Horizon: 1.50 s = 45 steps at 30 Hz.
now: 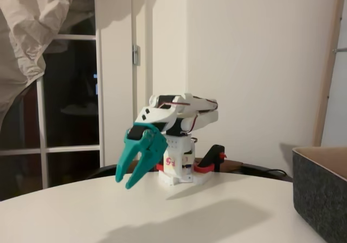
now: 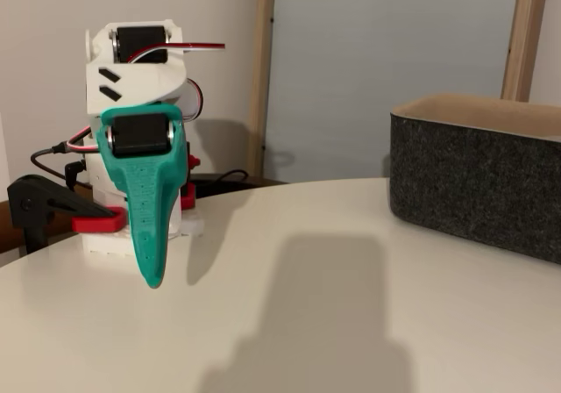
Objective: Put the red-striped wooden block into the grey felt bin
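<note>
Fixed views, both: no telling where the block lies, claw empty and moving.

Cannot place the block from either angle; possibly down inside the bin (image 1: 321, 195), behind walls too tall to see over, or somewhere past the frame edges. Standing at the right on the table (image 1: 81, 213), with only a corner caught in one fixed view and the right end cut off in the other (image 2: 473, 182). Folded low near the base, with the claw (image 1: 125, 182) held forward well above the tabletop, slightly parted, gripping nothing. Seen edge-on elsewhere (image 2: 153, 275), so no gap to read there. Held to the table edge by a red-and-black clamp (image 2: 53, 213), presumably against tipping.
</note>
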Tool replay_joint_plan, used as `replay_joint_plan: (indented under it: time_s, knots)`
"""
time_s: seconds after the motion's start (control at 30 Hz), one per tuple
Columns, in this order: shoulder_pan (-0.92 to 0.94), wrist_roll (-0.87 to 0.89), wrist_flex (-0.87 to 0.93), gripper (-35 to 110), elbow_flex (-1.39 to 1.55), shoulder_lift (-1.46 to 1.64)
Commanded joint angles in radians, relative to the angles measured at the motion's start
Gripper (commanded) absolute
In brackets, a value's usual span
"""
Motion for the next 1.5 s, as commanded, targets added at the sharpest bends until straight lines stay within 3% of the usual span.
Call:
replay_joint_plan:
  time_s: [0.0,0.5,0.8,1.47]
  knots:
    - [0.015,0.026,-0.011,11,0.035,0.049]
    - [0.025,0.038,-0.005,9,0.081,0.066]
    - [0.025,0.041,-0.006,0,0.081,0.064]
    - [0.025,0.048,-0.006,0,0.081,0.064]
